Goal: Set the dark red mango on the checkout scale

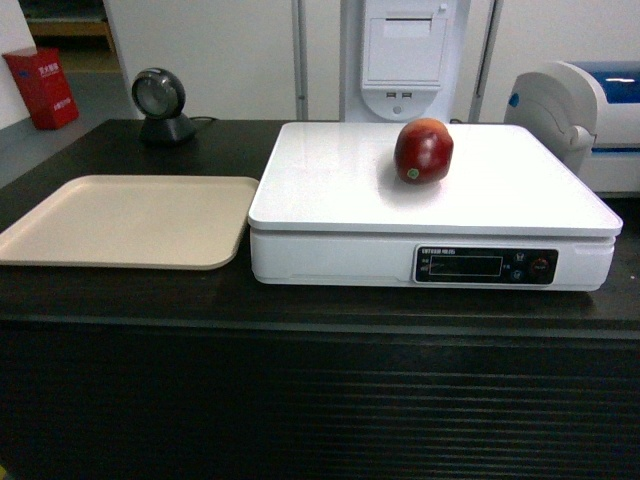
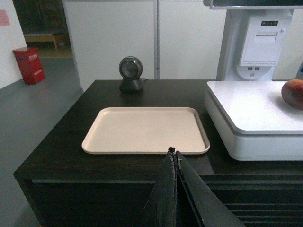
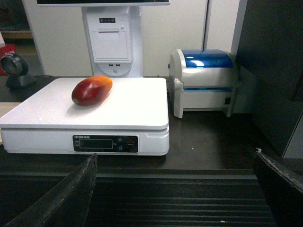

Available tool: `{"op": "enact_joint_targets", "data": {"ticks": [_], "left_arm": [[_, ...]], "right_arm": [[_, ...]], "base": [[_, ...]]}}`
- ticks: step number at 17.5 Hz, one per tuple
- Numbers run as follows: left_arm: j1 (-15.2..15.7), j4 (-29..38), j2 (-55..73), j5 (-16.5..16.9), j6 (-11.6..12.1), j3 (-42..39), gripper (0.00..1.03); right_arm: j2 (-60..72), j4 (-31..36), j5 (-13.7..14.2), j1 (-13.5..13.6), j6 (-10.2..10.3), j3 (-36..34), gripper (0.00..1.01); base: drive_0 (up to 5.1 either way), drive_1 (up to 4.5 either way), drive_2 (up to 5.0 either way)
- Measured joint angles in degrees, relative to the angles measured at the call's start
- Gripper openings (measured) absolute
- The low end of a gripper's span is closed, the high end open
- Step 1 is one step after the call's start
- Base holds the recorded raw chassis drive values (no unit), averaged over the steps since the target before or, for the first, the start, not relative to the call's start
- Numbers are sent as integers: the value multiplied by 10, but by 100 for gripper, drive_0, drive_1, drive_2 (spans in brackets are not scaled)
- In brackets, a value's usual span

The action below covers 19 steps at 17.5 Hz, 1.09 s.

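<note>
Left wrist view: left gripper (image 2: 173, 152) jaws are sitting pressed together, tips meeting just at the near rim of the beige tray (image 2: 146, 130), holding nothing. Dark red mango (image 2: 293, 93) is showing only at the far right edge, lying on the scale (image 2: 246, 111), well apart from these jaws. Round scanner (image 2: 130, 74) is standing behind the tray on the checkout (image 2: 61, 146).

Right wrist view: right gripper (image 3: 180, 179) jaws are standing wide apart, one finger at lower left, one at lower right, nothing between them. Mango (image 3: 92, 90) is lying on its side on the white platter, left of centre, toward the back, orange end pointing away; it is well beyond and left of the jaws. Scale display panel (image 3: 105, 143) is facing the camera. Blue-topped printer (image 3: 204, 80) is sitting right of the scale.

Head view: no grippers showing. Mango (image 1: 423, 151) is resting on the scale (image 1: 340, 190) platter, back centre-right; tray (image 1: 120, 220) is lying left of the scale on the checkout (image 1: 300, 400).
</note>
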Motion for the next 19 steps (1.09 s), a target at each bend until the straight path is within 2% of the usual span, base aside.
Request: {"op": "enact_joint_targets", "data": {"ticks": [3, 4, 5, 14, 15, 19], "left_arm": [[0, -29, -28, 0, 0, 0, 2], [0, -97, -73, -1, 0, 1, 2], [0, -132, -116, -1, 0, 0, 2], [0, -128, -119, 0, 0, 0, 2], [0, -128, -119, 0, 0, 0, 9], [0, -128, -119, 0, 0, 0, 55]], "right_arm": [[0, 0, 0, 0, 0, 0, 98], [0, 0, 0, 0, 0, 0, 98], [0, 0, 0, 0, 0, 0, 98], [0, 0, 0, 0, 0, 0, 98], [0, 0, 0, 0, 0, 0, 98], [0, 0, 0, 0, 0, 0, 98]], "base": [[0, 0, 0], [0, 0, 0], [0, 0, 0], [0, 0, 0], [0, 0, 0], [0, 0, 0]]}}
